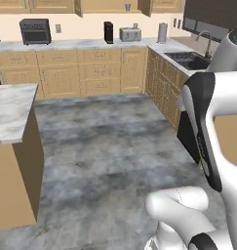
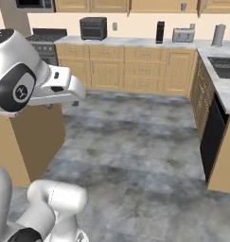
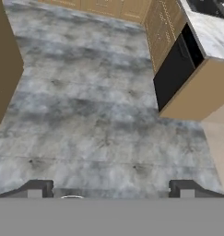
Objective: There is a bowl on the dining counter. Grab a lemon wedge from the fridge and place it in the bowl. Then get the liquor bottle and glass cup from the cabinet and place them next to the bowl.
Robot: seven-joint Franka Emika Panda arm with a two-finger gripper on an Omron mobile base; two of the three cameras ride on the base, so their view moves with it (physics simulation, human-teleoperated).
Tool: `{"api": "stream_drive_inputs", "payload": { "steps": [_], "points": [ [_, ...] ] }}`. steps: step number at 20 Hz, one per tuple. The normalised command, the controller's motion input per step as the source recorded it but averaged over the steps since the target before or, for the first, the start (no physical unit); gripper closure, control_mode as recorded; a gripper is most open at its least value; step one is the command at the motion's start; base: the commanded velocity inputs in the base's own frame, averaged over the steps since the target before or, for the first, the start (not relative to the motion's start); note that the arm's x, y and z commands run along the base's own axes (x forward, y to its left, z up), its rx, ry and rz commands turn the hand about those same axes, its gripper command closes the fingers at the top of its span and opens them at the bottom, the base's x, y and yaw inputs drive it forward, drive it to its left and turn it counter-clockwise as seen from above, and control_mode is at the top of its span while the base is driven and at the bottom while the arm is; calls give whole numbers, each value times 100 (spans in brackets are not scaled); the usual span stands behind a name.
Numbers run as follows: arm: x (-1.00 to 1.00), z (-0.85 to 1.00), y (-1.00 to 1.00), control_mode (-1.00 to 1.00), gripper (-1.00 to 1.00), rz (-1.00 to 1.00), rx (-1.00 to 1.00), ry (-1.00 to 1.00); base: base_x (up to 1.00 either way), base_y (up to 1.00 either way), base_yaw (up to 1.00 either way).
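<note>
The white arm's own bulk blocks much of both base views: in the left base view its upper links cover the right edge and hide the right end of the steel sink (image 1: 190, 59) set in the marble-topped corner counter (image 1: 164, 48), and in the right base view its big shoulder joint covers the upper left and the top of the marble-topped block with tan wood sides (image 2: 38, 134). That block is cut off by the frame in each view, so what lies on its far part cannot be told. In the hand view the gripper (image 3: 111, 189) points down at the mottled grey stone floor (image 3: 95, 106), its two dark fingertips (image 3: 37, 188) standing wide apart with nothing between them. A small grey tumbler-like shape (image 1: 128, 7) sits up among the tan wall cabinets beyond the floor, too small and blurred to name surely. Against the far wall beyond the floor stand a dark toaster oven (image 1: 35, 30), a black box (image 1: 108, 32) and a silver toaster (image 1: 130, 34). The floor is broad and open between the block's sharp corner and the black dishwasher front (image 3: 175, 71).
</note>
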Motion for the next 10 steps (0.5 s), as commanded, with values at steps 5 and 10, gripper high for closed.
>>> {"api": "stream_drive_inputs", "payload": {
  "steps": [5, 10],
  "points": [
    [0, 0, 0, 100, -100, 0, 0, 0, 100, -32, 0],
    [0, 0, 0, 100, -100, 0, 0, 0, 100, -36, 0]
  ]
}}
